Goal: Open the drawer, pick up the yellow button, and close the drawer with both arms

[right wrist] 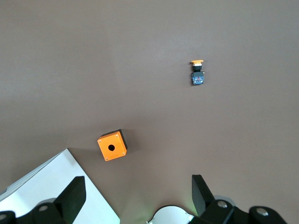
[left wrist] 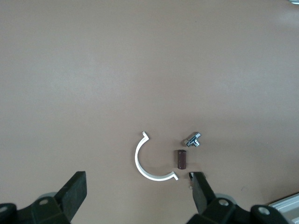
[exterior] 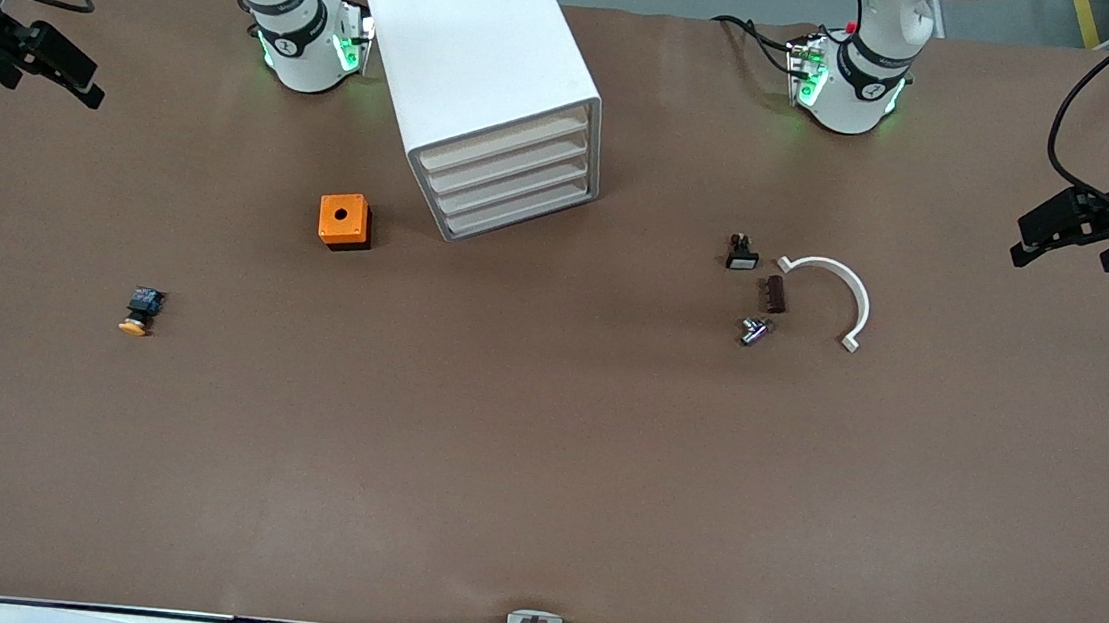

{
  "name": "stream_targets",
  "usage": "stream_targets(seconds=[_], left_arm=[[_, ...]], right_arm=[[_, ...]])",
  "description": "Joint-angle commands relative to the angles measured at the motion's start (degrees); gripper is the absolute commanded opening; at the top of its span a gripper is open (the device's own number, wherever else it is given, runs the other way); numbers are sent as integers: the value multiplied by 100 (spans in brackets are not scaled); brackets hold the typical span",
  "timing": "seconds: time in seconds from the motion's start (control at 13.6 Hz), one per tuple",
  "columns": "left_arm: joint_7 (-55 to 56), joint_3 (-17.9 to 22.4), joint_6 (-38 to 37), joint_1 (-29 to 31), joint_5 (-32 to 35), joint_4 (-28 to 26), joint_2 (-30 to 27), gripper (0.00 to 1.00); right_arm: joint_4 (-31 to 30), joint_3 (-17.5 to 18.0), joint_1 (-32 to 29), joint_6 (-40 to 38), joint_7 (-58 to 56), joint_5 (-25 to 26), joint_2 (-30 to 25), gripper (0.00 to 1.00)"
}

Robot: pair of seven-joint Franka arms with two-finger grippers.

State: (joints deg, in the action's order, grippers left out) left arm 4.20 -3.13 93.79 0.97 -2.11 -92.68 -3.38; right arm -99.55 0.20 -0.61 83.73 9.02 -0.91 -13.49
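Note:
The white cabinet [exterior: 481, 64] stands between the two arm bases, and its top drawer [exterior: 504, 147] is shut like the three below it. The button [exterior: 139, 310], orange cap on a black-blue body, lies on its side on the table toward the right arm's end; the right wrist view shows it too [right wrist: 197, 74]. My right gripper [exterior: 96, 83] hangs open and empty above that end's table edge [right wrist: 138, 183]. My left gripper [exterior: 1061, 257] hangs open and empty over the other end [left wrist: 138, 182].
An orange cube with a hole [exterior: 344, 221] [right wrist: 112, 145] sits beside the cabinet [right wrist: 51, 191]. Toward the left arm's end lie a white C-shaped clip [exterior: 838, 286] [left wrist: 140, 165], a brown piece [exterior: 775, 294] [left wrist: 181, 159], a metal fitting [exterior: 754, 331] [left wrist: 193, 139] and a white-capped black button [exterior: 741, 254].

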Motion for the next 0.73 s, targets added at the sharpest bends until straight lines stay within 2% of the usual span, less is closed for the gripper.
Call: stream_targets(seconds=[0.0,0.15,0.66], left_arm=[[20,-12,-150,-44,131,163,48,100],[20,-38,-159,-53,131,172,48,100],[11,-56,-493,-44,140,321,56,100]], right_arm=[[14,-20,140,-120,-216,-59,-136,100],[23,-55,140,-120,-619,-58,-197,100],[93,-55,140,3,-946,-41,-180,100]])
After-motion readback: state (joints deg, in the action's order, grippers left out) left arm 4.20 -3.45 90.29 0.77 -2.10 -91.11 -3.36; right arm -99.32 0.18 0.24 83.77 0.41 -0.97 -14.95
